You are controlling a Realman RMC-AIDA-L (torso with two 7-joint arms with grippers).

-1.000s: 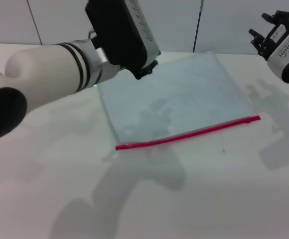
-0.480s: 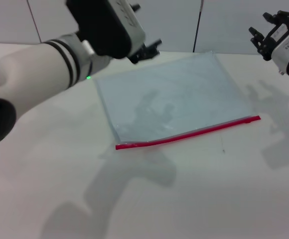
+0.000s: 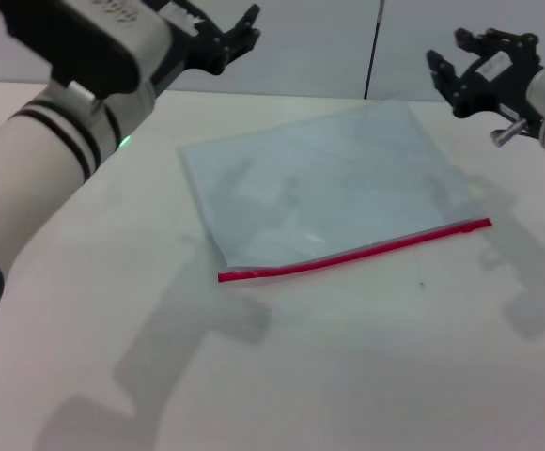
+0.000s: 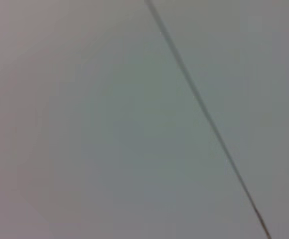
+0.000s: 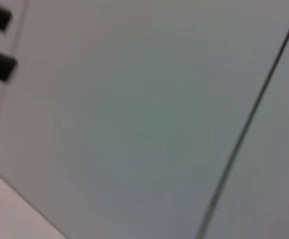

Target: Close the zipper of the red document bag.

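Observation:
The red document bag (image 3: pixel 329 183), a flat translucent pale blue-grey pouch, lies on the white table (image 3: pixel 348 366) in the head view. Its zipper (image 3: pixel 357 252), a thin bright red strip, runs along the near long edge from left to right. My left gripper (image 3: pixel 224 30) hangs in the air beyond the bag's far left corner, open and holding nothing. Above the far right corner my right gripper (image 3: pixel 481 64) is raised, fingers spread, also empty. Both wrist views show a pale wall with a dark seam, the right one also fingertips and a corner of the table.
A pale panelled wall (image 3: pixel 329 42) with a dark vertical seam stands behind the table. Bare white table surface stretches in front of the zipper and to either side of the bag.
My left arm has lifted and swung back to the left, off the bag's far left corner. My right gripper has moved left, nearer the bag's far right corner.

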